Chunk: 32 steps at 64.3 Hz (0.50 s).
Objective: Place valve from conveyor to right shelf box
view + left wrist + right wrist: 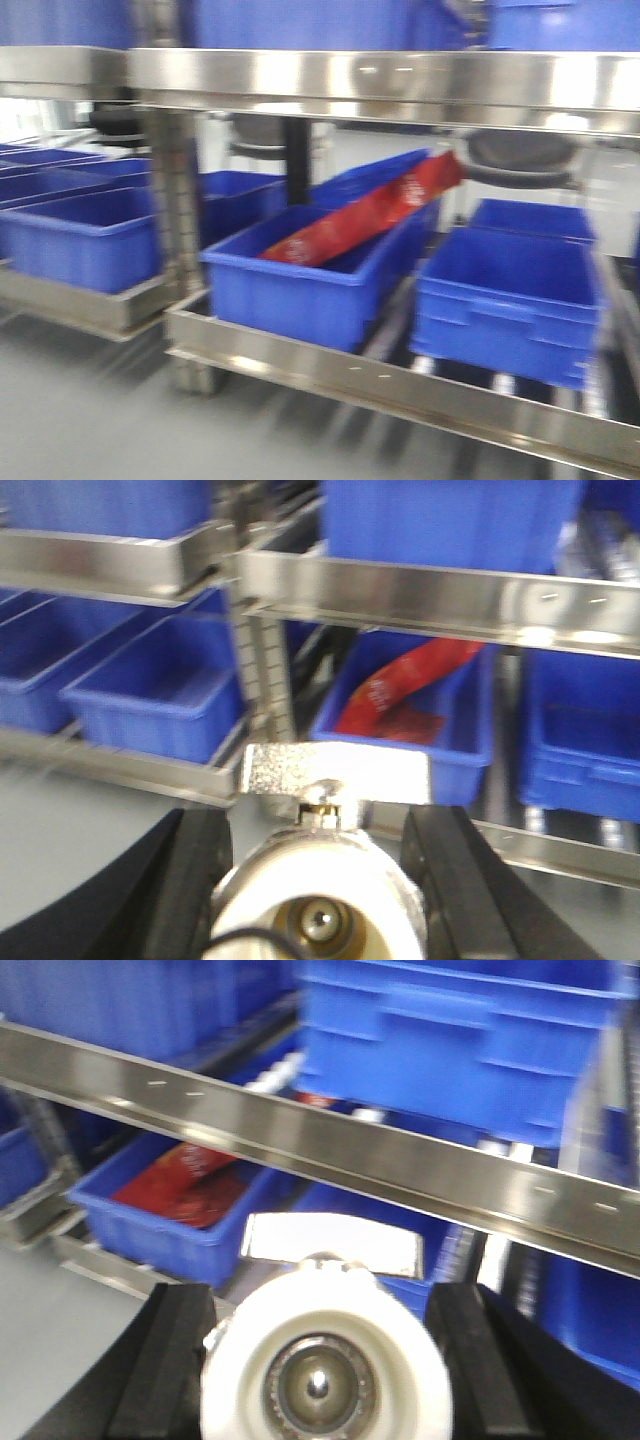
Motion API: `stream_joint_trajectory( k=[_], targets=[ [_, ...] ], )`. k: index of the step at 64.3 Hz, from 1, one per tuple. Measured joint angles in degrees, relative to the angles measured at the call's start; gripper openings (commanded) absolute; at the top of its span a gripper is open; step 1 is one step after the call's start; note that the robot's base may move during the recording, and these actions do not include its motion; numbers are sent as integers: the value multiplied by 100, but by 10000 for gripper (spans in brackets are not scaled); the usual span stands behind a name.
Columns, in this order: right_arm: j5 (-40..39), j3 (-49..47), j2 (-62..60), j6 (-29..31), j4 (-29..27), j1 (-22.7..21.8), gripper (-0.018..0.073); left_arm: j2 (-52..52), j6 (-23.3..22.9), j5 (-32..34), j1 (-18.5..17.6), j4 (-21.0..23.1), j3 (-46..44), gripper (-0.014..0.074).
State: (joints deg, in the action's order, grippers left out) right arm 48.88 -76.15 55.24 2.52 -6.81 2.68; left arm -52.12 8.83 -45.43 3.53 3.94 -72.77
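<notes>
Front view, blurred: steel shelf rack [380, 80] w/ blue bins on the lower level. The centre bin [300, 290] held a red packet [365, 215], which leaned across it toward 2 o'clock with its top end over the rim. A second blue bin [510, 310] sat just beside it at 3 o'clock. More blue bins [90, 240] sat at 9 o'clock on the adjoining rack, past an upright post [175, 200]. Grey floor [80, 430] lay at 7 o'clock.

Left wrist view: the left tool [322, 825] was clenched on a valve [320, 890]. This was a round silvery-white body pressed betw. the two black fingers [200, 880], w/ a shiny flat handle [335, 770] at 12 o'clock of the body. The valve was held up in front of the rack, w/ the red-packet bin beyond it at 1 o'clock.

Right wrist view: the right tool [322, 1295] was likewise clenched on a second valve [320, 1360]. It had a white round body w/ a metal bore facing the cam, and its flat handle [330, 1245] was at 12 o'clock. It was held below a steel shelf rail [350, 1150], w/ the red-packet bin at 10 o'clock.
</notes>
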Motion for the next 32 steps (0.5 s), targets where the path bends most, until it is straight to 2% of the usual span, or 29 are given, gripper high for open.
stream_joint_trajectory(
  k=[32],
  targets=[
    [0,0,0,0,11,0,-162,0,0,0,0,11,0,-111]
  ],
)
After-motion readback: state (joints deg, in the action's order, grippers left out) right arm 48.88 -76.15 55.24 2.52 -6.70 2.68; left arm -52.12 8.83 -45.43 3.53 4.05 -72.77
